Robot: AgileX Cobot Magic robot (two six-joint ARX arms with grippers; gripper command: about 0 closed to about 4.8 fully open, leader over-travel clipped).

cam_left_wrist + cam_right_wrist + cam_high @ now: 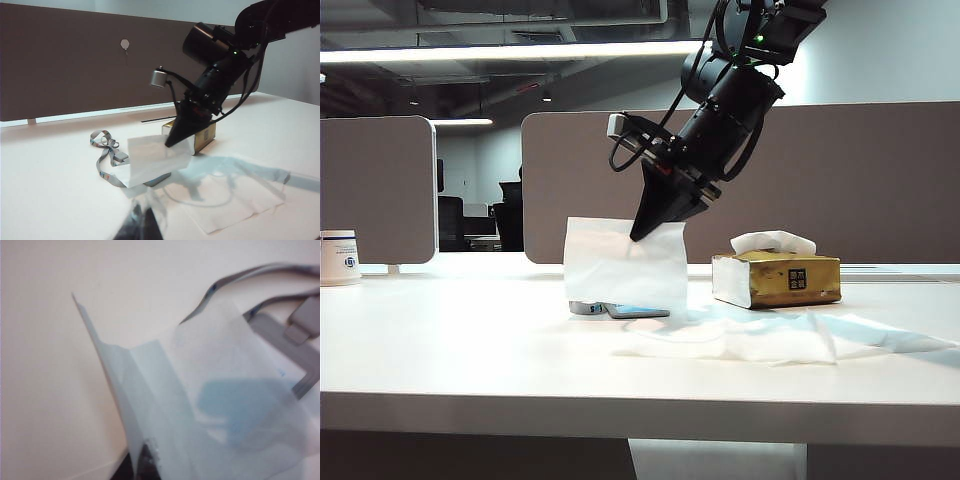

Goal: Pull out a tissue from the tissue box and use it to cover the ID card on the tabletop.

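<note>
Now the right gripper (642,232) hangs above the middle of the tabletop (470,340), nose tilted down and leftward, jaws pinched shut on the tissue near the middle of its top edge. That tissue hangs nearly upright like a curtain, its lower edge reaching down in front of the ID card (638,311), which lies flat with its long side running left to right. Just right sits the tissue box (785,279), long axis across the scene, white tuft (772,241) up. A wider creased sheet (760,340) lies nearer. Only a dark blur at the left wrist view's edge shows the left gripper (142,224); its jaws are shut, but I cannot tell whether they hold anything.
</note>
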